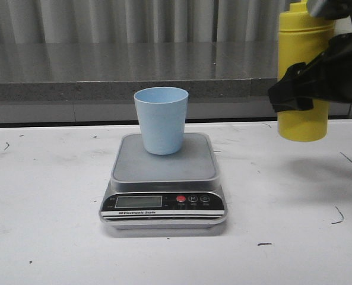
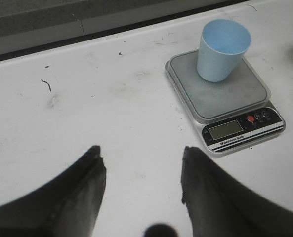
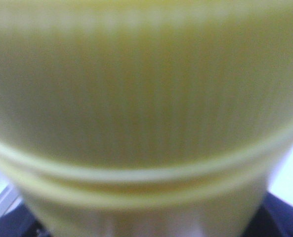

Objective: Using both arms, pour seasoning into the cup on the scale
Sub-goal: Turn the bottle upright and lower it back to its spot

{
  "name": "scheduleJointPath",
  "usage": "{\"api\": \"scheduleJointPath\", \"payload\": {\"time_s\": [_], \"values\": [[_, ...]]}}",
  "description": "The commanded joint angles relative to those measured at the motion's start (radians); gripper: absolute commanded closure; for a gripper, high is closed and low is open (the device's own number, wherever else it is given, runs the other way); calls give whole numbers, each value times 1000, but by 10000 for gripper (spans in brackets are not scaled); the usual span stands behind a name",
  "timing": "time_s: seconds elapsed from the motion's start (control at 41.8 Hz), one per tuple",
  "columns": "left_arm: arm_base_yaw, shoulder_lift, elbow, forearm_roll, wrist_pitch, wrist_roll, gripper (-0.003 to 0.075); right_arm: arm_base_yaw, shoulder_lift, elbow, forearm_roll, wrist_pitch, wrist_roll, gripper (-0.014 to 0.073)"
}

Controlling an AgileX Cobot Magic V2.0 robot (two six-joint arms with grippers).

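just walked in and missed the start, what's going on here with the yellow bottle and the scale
The right gripper is holding the yellow seasoning bottle upright, lifted off the white table, to the right of the scale. The pale blue cup stands upright on the scale's platform, toward its back edge. Nothing is being poured yet: the bottle is not tilted and is off to the side of the cup. The left gripper is open and holds nothing, above bare table to the left of the scale.

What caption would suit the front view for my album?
Right gripper holds a yellow bottle upright beside a blue cup on a scale.
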Motion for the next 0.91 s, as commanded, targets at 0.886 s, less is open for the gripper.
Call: {"api": "scheduleJointPath", "payload": {"time_s": [0.886], "values": [[5, -2, -27, 1, -72, -7, 365, -8, 180, -23, 208, -283, -116, -59]]}}
